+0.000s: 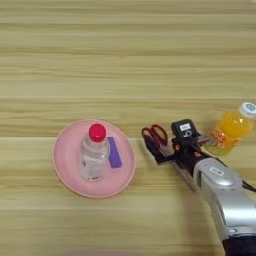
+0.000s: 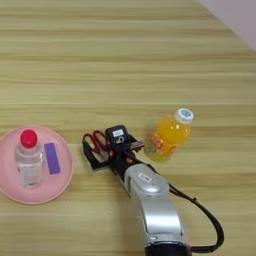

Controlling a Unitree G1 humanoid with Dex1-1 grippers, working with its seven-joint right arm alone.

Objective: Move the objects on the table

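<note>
Over the red-handled scissors [image 1: 156,135], the tool [image 1: 156,150], fingers apart.

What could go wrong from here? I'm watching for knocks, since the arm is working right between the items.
The right gripper sits at the red-handled scissors, with the orange-drink bottle standing just beside the forearm; a sideways swing could tip it. Dragging the scissors left might bump the pink plate, tipping the upright clear bottle with red cap next to the purple block.

The wooden table [image 1: 125,60] carries a pink plate [image 1: 65,172], red-handled scissors [image 1: 156,134] and an orange-drink bottle [image 2: 170,135].
</note>
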